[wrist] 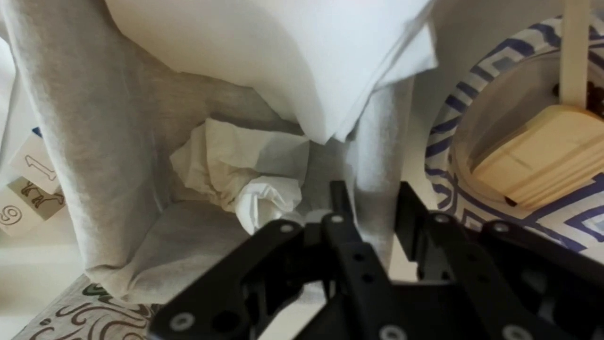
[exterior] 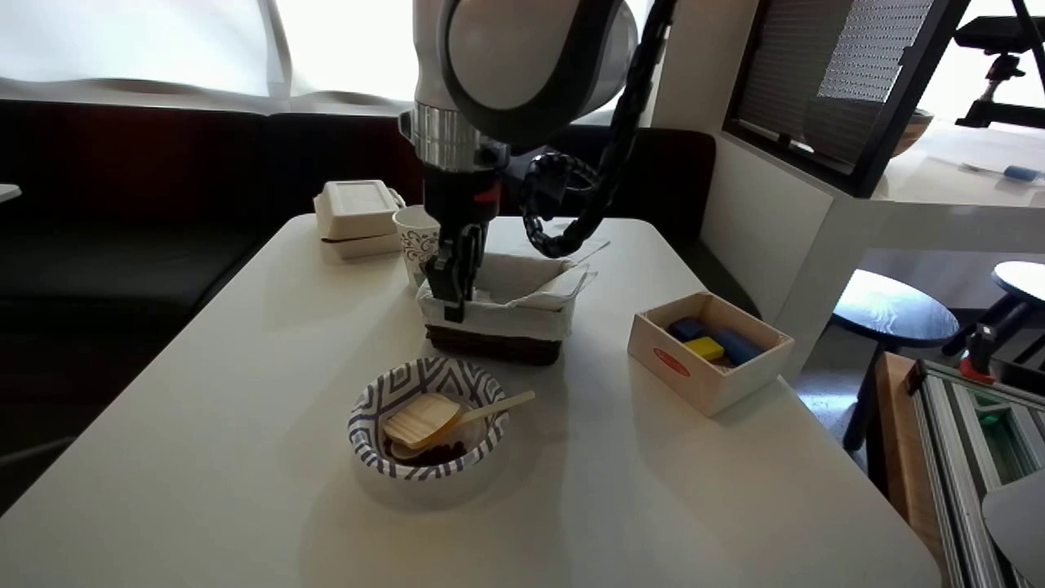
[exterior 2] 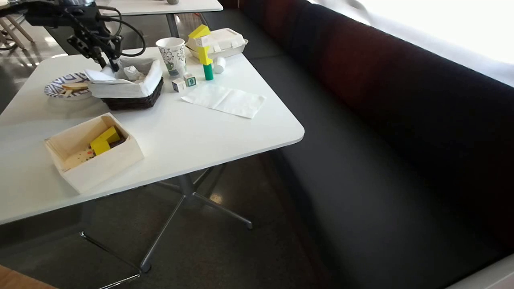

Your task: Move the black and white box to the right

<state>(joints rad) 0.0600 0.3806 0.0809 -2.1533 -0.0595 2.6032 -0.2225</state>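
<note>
Low in the wrist view, the claw [wrist: 375, 203] has its fingers a little apart, one on either side of the right-hand wall of the white-lined wicker basket [wrist: 106, 141]; whether they pinch that wall I cannot tell. Crumpled white paper [wrist: 264, 151] lies inside. In an exterior view, a patterned paper bowl [exterior: 433, 373] at lower centre carries a ridged pale slab [exterior: 422, 419], a light stick [exterior: 510, 403] and small dark bits [exterior: 437, 455]. At right, a wooden box [exterior: 751, 380] contains a yellow block [exterior: 704, 349] and blue blocks [exterior: 737, 347]. The basket sits mid-frame behind the bowl; beyond it stand a scroll-printed paper cup [exterior: 415, 245] and, farthest, a closed clamshell carton [exterior: 359, 208].
</note>
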